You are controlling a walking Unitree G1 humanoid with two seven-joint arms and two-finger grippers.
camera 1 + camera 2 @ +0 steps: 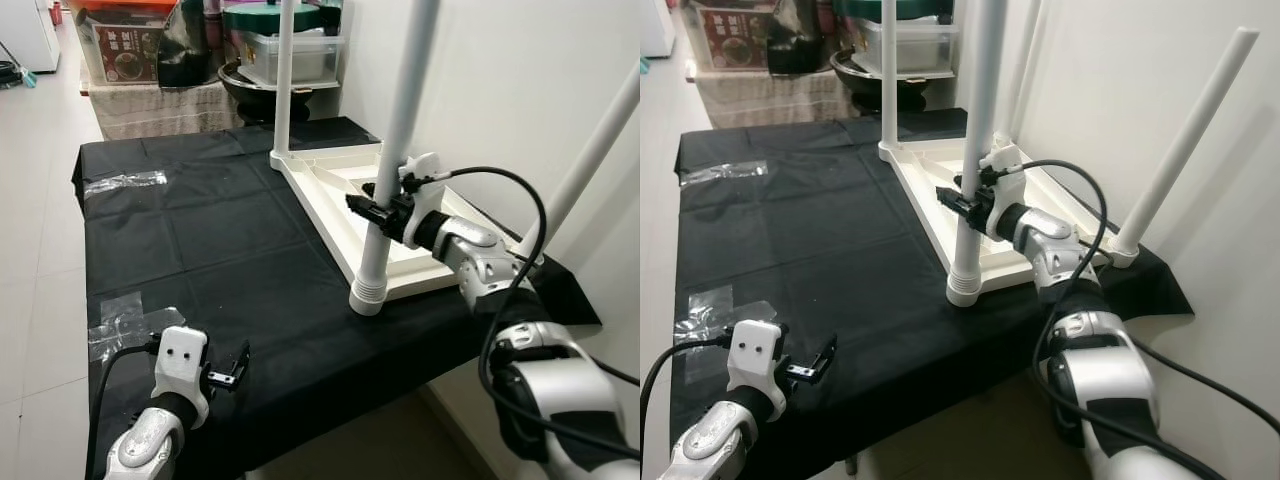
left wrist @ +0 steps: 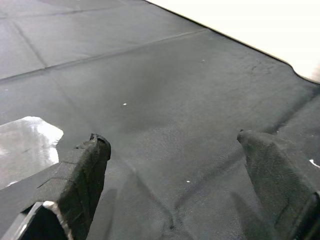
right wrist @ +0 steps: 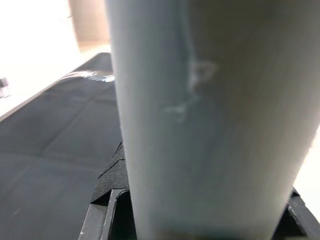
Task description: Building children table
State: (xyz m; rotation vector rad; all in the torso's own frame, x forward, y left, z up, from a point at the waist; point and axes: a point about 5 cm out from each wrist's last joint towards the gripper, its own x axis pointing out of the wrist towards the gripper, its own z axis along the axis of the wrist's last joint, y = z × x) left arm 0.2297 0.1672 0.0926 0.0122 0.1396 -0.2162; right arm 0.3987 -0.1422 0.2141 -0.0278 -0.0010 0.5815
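A white children's table top (image 1: 338, 238) lies upside down on the black cloth (image 1: 220, 240), with white legs standing up from its corners. My right gripper (image 1: 372, 210) is shut on the near table leg (image 1: 397, 140), a little above its ribbed foot socket (image 1: 368, 293). In the right wrist view that table leg (image 3: 200, 115) stands between the black fingers (image 3: 112, 180). A second leg (image 1: 285, 80) rises at the far corner and a third (image 1: 592, 155) leans by the wall. My left gripper (image 1: 235, 365) hovers open over the cloth at the front left, nothing between its fingers (image 2: 90, 160).
Two patches of clear tape (image 1: 125, 182) (image 1: 125, 322) stick to the cloth on the left. Boxes and a dark pot (image 1: 285, 55) are stacked behind the table. A white wall (image 1: 500, 80) runs along the right. The cloth's front edge (image 1: 330, 425) drops off near me.
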